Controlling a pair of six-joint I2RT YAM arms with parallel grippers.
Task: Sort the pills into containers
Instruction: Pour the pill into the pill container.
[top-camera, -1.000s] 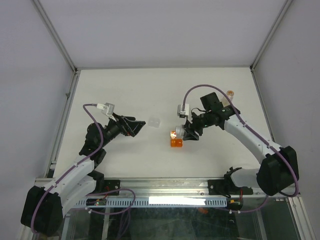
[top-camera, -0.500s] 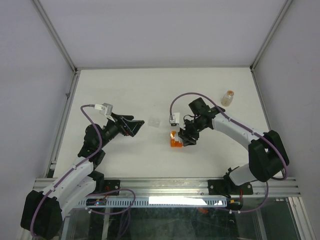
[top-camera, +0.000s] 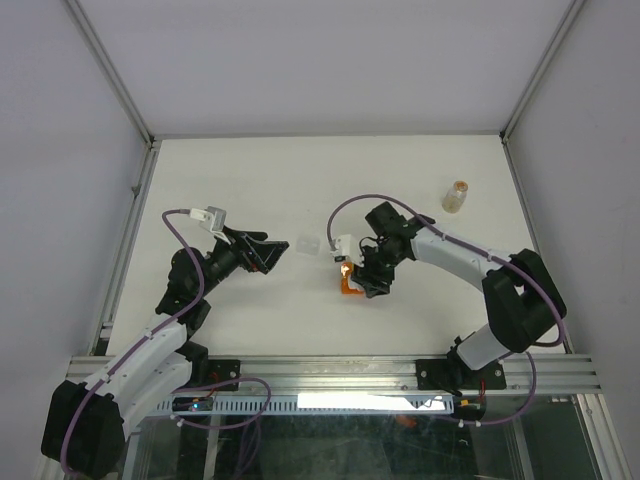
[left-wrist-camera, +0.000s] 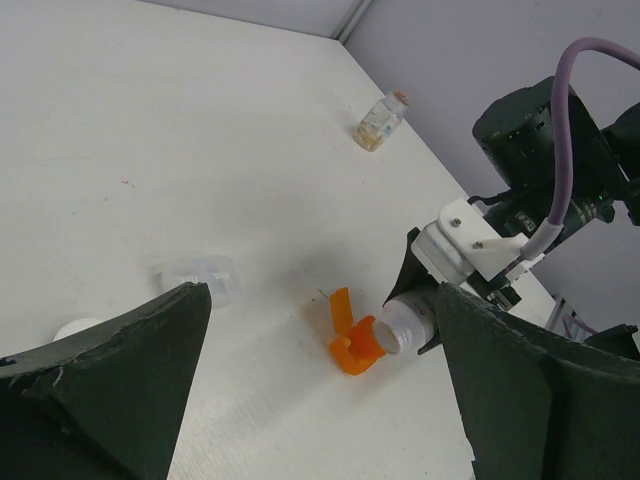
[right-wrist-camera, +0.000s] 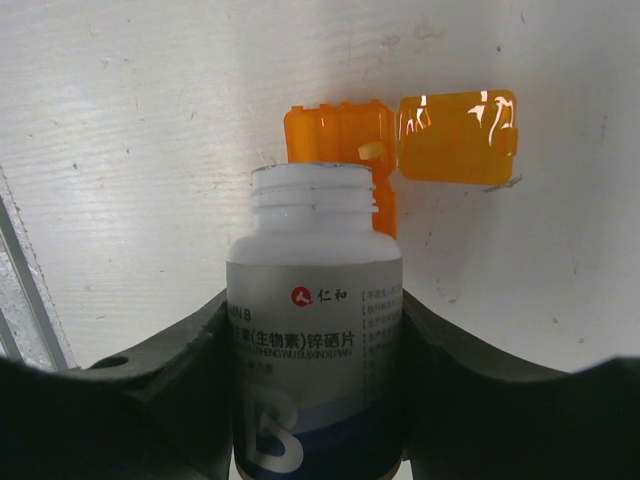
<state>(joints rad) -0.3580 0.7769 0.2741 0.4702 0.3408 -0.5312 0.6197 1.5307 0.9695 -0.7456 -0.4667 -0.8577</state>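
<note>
My right gripper (right-wrist-camera: 315, 300) is shut on a white bottle (right-wrist-camera: 315, 330) with a dark blue band and no cap. The bottle is tipped with its mouth right at a stubby orange cup (right-wrist-camera: 338, 135), whose flip lid (right-wrist-camera: 458, 137) lies open. One tiny tan bit (right-wrist-camera: 372, 150) shows in the cup; no other loose pills show. In the top view this gripper (top-camera: 365, 275) and the cup (top-camera: 350, 288) are at mid-table. My left gripper (top-camera: 283, 255) stands open and empty to the left. A clear vial (top-camera: 456, 195) with tan contents stands far right.
A small clear plastic piece (top-camera: 309, 245) lies just beyond the left fingertips, also in the left wrist view (left-wrist-camera: 200, 280). A white round thing (left-wrist-camera: 75, 328) peeks out beside the left finger. The frame rail runs along the near edge (top-camera: 330, 375).
My right arm has come down and turned a little, bringing the bottle's mouth onto the orange cup and uncovering the clear vial. The left arm has stayed still.
</note>
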